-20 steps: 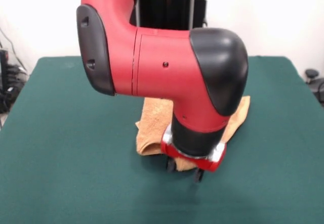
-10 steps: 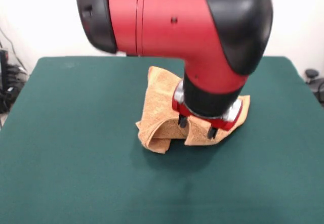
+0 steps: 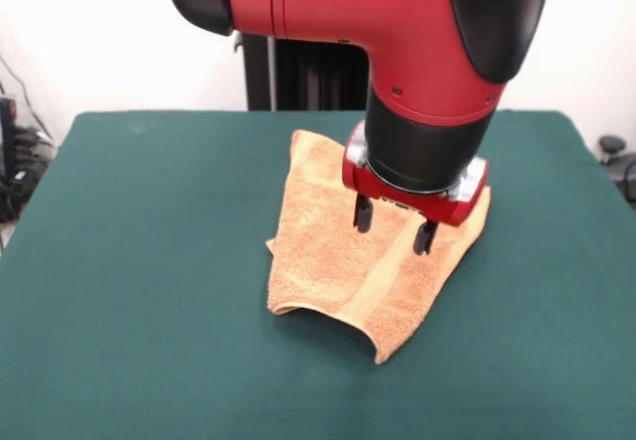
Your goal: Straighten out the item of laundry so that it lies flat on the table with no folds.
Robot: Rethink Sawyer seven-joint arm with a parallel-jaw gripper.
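Currently the gripper (image 3: 395, 231) hangs well above the towel (image 3: 343, 261), fingers apart, nothing between them. Towel sits mid-counter (image 3: 129, 291), mostly spread out, but the near edge arches up off the felt and a small flap pokes out on the picture-left side, so not flat yet. Arm comes down from above, wrist vertical, elbow link horizontal overhead.
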